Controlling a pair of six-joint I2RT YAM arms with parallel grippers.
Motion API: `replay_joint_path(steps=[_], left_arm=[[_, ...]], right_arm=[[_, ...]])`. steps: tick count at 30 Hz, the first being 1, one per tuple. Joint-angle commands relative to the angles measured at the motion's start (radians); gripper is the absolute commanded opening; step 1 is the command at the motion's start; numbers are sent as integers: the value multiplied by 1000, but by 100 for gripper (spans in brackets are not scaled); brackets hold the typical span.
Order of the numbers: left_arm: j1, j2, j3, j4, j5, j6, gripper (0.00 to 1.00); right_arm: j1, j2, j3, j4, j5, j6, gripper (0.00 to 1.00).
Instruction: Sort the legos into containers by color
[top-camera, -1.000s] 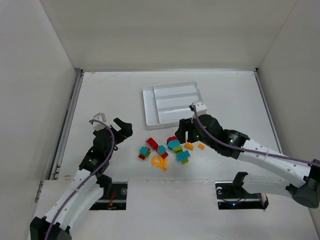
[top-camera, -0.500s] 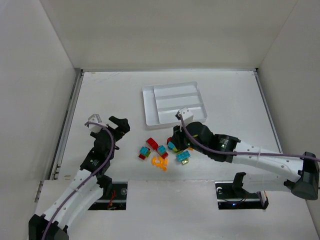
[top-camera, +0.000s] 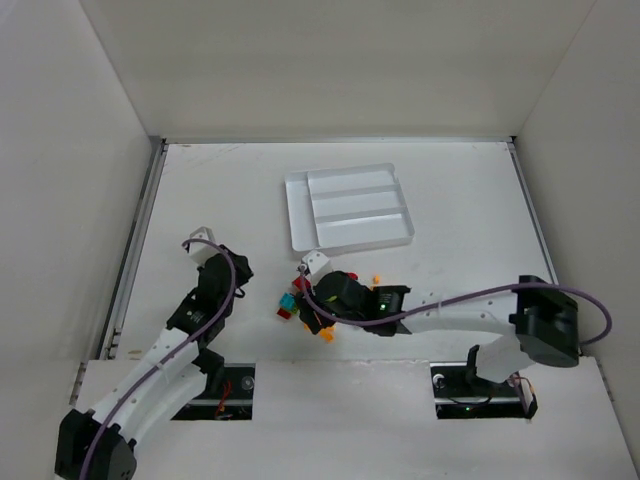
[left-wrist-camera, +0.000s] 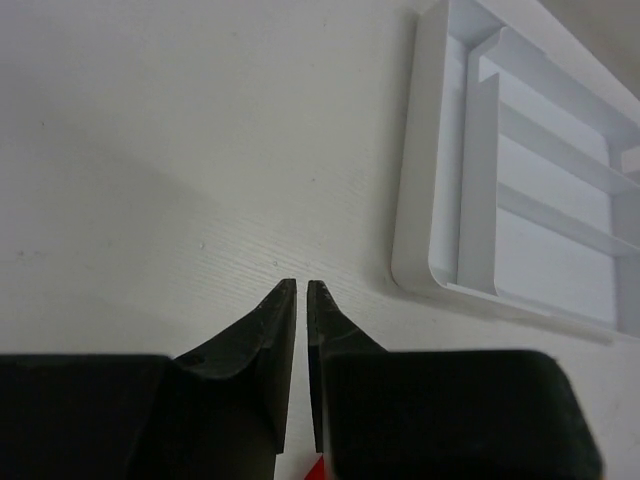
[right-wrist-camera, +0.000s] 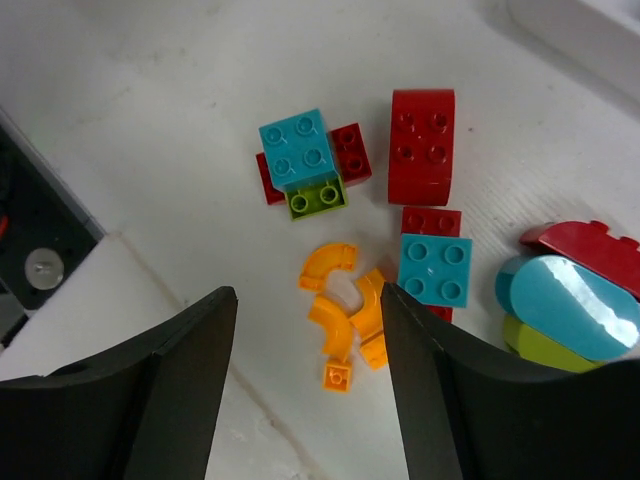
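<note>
The legos lie in a loose pile on the table. In the right wrist view I see a teal brick (right-wrist-camera: 298, 152) stacked on red and lime ones, a red brick (right-wrist-camera: 421, 140), a teal square (right-wrist-camera: 435, 268), orange curved pieces (right-wrist-camera: 343, 312) and a teal oval (right-wrist-camera: 570, 305). My right gripper (right-wrist-camera: 305, 290) hangs open just above the orange pieces and holds nothing; from above it (top-camera: 315, 303) covers most of the pile. The white tray (top-camera: 350, 205) of containers stands behind, with nothing in it. My left gripper (left-wrist-camera: 300, 287) is shut on nothing, left of the pile (top-camera: 238, 268).
One small orange piece (top-camera: 376, 279) lies apart, right of the pile. The right arm (top-camera: 450, 310) stretches low across the table from its base. In the left wrist view the tray's near corner (left-wrist-camera: 412, 270) is just right of the fingertips.
My right gripper has swept left over the middle of the pile. The left gripper's jaws, open before, are now shut, and that arm has drawn in slightly.
</note>
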Motion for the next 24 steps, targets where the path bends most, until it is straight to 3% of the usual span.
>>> replay_joint_path(steps=[1, 9, 22, 24], left_arm=[[33, -52, -24, -10, 46, -13, 11], [98, -21, -32, -58, 121, -41, 28], [190, -53, -64, -71, 270, -61, 30], [195, -52, -66, -75, 277, -61, 30]], right_arm=[[4, 88, 68, 110, -22, -34, 67], [-17, 277, 169, 156, -56, -80, 69], [-50, 391, 226, 159, -39, -114, 67], [-51, 402, 232, 159, -38, -117, 61]])
